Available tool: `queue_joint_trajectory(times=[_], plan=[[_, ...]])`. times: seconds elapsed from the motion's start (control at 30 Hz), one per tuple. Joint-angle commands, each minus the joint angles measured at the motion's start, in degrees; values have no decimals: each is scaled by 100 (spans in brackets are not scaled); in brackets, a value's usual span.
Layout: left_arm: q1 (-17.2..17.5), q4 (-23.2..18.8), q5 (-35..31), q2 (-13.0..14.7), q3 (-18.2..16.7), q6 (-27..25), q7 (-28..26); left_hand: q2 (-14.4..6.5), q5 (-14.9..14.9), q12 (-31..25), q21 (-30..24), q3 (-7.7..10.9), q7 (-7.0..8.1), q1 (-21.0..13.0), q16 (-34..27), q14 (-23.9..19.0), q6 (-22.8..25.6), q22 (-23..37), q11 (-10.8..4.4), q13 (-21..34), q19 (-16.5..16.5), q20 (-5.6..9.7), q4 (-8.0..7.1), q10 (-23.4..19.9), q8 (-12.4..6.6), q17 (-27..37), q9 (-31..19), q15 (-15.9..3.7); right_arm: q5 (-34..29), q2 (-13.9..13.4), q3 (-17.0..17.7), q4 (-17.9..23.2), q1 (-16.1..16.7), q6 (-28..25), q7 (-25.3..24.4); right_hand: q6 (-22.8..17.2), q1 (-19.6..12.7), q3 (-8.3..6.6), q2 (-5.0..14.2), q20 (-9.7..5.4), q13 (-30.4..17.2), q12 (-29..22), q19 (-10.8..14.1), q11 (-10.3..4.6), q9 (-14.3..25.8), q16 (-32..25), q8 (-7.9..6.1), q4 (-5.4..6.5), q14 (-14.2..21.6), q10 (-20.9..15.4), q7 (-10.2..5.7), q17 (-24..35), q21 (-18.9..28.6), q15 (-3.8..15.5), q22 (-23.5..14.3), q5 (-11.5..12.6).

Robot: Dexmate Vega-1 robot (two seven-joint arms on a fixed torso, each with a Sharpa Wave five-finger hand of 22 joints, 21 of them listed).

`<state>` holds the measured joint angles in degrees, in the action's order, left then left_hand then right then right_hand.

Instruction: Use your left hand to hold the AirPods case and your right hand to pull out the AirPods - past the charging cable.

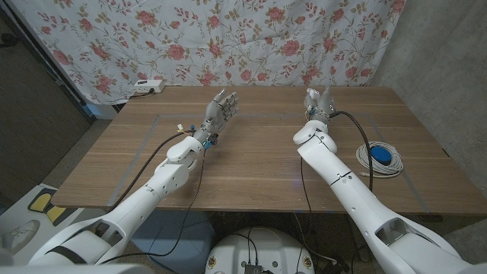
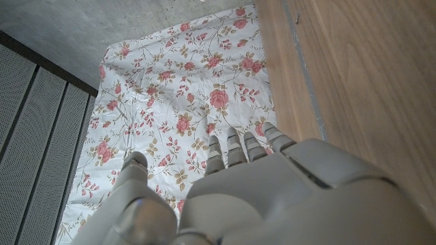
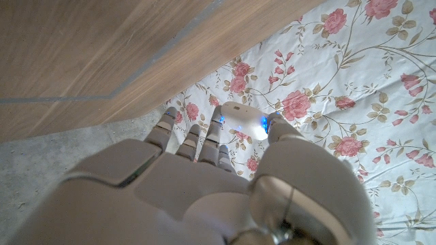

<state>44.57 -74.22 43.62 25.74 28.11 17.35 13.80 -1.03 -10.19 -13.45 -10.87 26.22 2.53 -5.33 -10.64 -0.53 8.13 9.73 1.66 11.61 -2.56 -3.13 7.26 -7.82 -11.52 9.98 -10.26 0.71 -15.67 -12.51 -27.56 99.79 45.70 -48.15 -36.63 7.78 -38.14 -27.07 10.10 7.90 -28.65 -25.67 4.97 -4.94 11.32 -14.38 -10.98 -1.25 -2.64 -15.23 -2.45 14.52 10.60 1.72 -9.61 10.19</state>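
The AirPods case (image 3: 243, 121) is pinched at the fingertips of the right hand (image 1: 318, 103), raised above the far side of the counter (image 1: 251, 164); its lie I cannot tell. The left hand (image 1: 221, 112) stands apart to its left, fingers (image 2: 231, 146) spread, holding nothing. The coiled charging cable (image 1: 378, 161) lies by the right forearm; flowered cloth (image 1: 228, 38) hangs behind.

Left hand (image 1: 223, 109) raised open, right hand (image 1: 318, 103) raised, coiled cable (image 1: 378, 160) on table (image 1: 251, 164)

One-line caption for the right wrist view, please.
Right hand holds a small white case in its fingertips, against the floral cloth.
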Motion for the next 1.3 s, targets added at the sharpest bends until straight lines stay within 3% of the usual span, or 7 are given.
queue_joint_trajectory(times=[0.03,0.3,0.57,0.73,0.97,1.07,1.3], plan=[[-31,4,129,-21,3,-9,203,-50,-38,-73,-45,-12,-43,-18,-40,-101,160,27,26,28,-45,83,0,-115,-57,23,-29,1,118,-133,49,346,89,184,75,14,34,37,21,65,-53,-71,-3,-76,20,24,10,-7,-6,-101,71,21,34,-61,-17,23],[-69,55,194,-68,14,-1,295,-81,-40,-165,-31,-9,-43,-8,-79,-289,226,26,43,37,-36,-63,-14,-380,-41,25,-32,29,79,-212,6,455,86,198,80,15,38,51,15,65,-83,-109,5,-74,19,27,10,-15,0,-93,80,23,37,-68,-17,26],[-119,79,168,-85,54,0,342,-104,-40,-259,-38,-5,-56,0,-85,-392,245,25,-2,57,-77,-3,-23,-638,-22,27,-34,-10,82,-245,14,550,118,229,77,12,46,68,7,70,-111,-140,6,-67,19,29,9,-20,8,-73,89,26,36,-53,-17,27],[-147,55,237,-126,91,-109,394,-441,-35,-347,-39,220,-116,-250,-52,-456,308,18,-45,92,-142,152,28,-889,-21,11,-37,-81,91,-276,25,631,148,279,81,13,53,79,4,68,-127,-157,9,-57,19,32,9,-21,9,-56,91,28,37,-54,-17,27],[-152,-94,1,-47,174,-196,180,-501,-28,-432,-23,309,-117,-387,-30,-464,328,16,-54,109,-131,135,93,-1143,-15,3,-37,-98,91,-297,34,723,191,319,66,11,59,89,4,78,-145,-181,14,-52,18,33,8,-23,15,-51,89,30,38,-59,-17,29],[-160,-214,-207,31,207,-241,-18,-547,-50,-392,-11,422,-27,-600,-6,-425,436,12,-34,127,-119,102,199,-1071,-55,1,-38,-74,101,-307,45,778,209,317,76,12,64,96,2,80,-156,-196,15,-56,18,34,9,-25,16,-48,85,31,38,-59,-17,29],[-87,-532,-758,109,250,-282,-643,-960,-123,-311,-8,1060,166,-1614,17,-295,829,11,-181,174,-103,12,300,-946,-133,-7,-56,-109,265,-272,138,877,281,414,152,10,71,109,1,85,-177,-224,8,-48,18,38,8,-29,16,-38,87,34,35,-60,-17,31]])
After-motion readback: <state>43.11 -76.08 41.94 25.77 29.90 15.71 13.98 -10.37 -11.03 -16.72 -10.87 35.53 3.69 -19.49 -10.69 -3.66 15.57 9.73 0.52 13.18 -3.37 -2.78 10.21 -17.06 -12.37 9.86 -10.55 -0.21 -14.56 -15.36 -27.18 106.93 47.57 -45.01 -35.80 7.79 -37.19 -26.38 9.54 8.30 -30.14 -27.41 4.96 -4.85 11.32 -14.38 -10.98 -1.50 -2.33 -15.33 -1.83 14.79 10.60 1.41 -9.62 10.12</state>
